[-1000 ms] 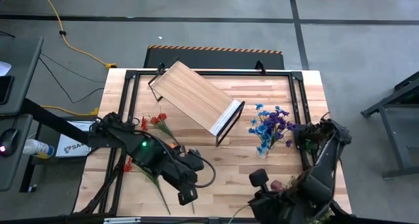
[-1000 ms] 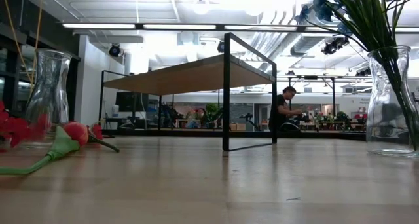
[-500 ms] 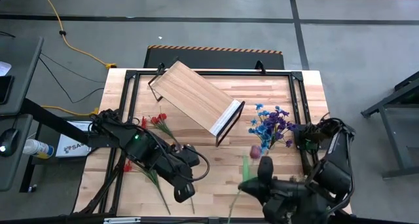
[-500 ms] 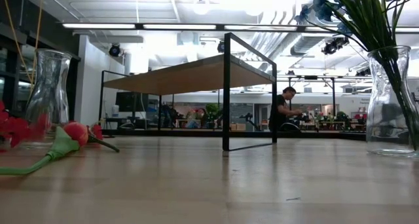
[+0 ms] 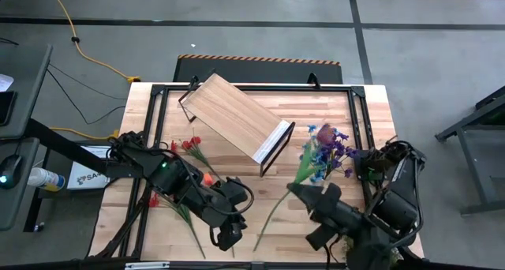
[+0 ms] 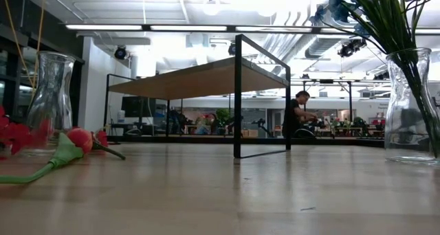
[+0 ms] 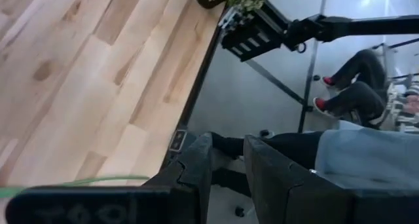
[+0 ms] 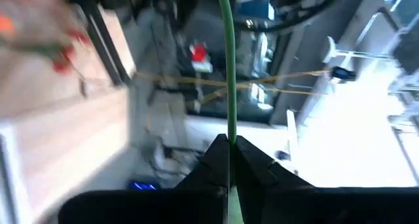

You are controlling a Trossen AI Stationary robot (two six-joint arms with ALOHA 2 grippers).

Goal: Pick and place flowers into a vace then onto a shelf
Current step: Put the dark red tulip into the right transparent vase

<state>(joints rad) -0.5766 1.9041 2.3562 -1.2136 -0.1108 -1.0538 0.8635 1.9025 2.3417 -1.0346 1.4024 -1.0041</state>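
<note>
Overhead, right gripper (image 5: pixel 296 189) reaches toward the vase (image 5: pixel 317 183) — jaws clamped on a flower stem (image 5: pixel 272 212); left jaws slightly apart.

Left hand (image 7: pixel 226 160) fingers slightly apart over table (image 7: pixel 98 86) edge; seated person (image 7: pixel 366 119) beyond

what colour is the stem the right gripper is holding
Green; the stem shows best in the right wrist view, pinched in the right gripper.
</note>
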